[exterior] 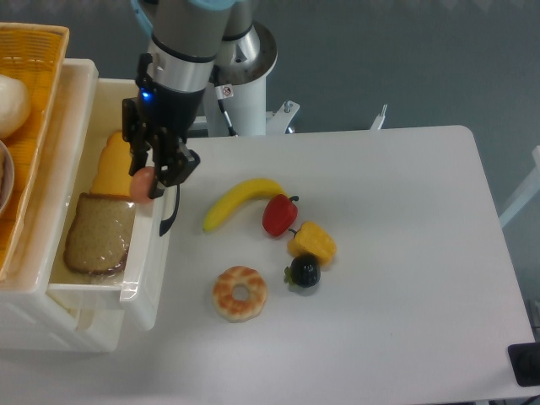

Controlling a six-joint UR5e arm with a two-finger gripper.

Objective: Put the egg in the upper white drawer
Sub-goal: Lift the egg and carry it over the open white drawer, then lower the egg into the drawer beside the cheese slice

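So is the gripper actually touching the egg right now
Touching. The fixed camera shows the gripper shut on the egg, its dark fingers pressed against the egg's sides above the upper white drawer.

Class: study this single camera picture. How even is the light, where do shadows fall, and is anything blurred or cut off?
Fixed camera view: soft, even light; the banana and bagel cast only faint shadows on the table; objects look sharp; the end effector holds the egg at the drawer front wall; arm and basket are cropped by the frame.
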